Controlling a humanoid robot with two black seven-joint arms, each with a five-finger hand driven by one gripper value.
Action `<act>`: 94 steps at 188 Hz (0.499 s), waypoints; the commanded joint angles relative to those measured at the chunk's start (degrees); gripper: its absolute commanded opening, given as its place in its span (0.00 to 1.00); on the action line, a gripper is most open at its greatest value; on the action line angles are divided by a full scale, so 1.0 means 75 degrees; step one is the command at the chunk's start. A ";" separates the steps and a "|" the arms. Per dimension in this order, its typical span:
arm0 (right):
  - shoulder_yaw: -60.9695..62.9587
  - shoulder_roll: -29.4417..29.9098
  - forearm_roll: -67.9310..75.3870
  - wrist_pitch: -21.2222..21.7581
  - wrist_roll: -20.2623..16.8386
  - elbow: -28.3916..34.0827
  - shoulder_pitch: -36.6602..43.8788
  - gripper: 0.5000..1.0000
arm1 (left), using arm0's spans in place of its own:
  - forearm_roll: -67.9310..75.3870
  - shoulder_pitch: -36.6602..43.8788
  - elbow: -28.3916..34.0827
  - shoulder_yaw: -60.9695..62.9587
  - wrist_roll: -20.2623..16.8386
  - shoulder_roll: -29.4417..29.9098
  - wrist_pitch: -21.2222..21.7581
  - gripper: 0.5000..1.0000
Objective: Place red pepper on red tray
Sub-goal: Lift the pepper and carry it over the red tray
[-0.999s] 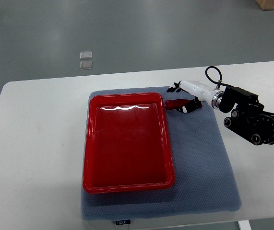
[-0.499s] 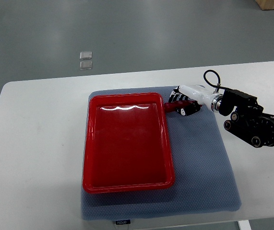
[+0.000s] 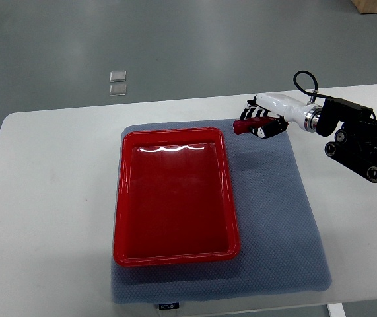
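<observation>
The red tray (image 3: 175, 198) lies on a grey mat (image 3: 274, 224) spread over the white table (image 3: 49, 198), its nearest rim close to the mat's front edge; nothing lies in it. Beyond the tray's far right corner, just past the rim and not over it, the right hand (image 3: 262, 121) has its fingers clenched around the red pepper (image 3: 243, 125), whose tip pokes out of the hand toward the tray. The pepper is clear of the mat. The right arm reaches in from beyond the tray's right side. No left arm shows.

The step in hand looks like the carry: the pepper is gripped, not yet over the tray. The next move calls for bringing the hand across the tray's far right rim, over the tray floor, then lowering and letting go. Farther off, beyond the table on the floor behind the tray, sit 2 small clear squares (image 3: 117, 82).
</observation>
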 commanded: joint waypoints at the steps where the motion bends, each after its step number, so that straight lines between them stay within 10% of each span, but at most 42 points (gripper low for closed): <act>1: 0.0011 -0.0344 0.0029 0.0184 -0.0013 0.0441 0.0146 0.00 | 0.0000 0.0000 0.0000 0.0009 0.0001 0.0000 0.0000 1.00; 94: -0.0142 0.1659 -0.0018 0.0055 0.0010 0.0594 0.0287 0.00 | 0.0000 0.0000 0.0023 -0.0002 0.0001 0.0000 0.0000 1.00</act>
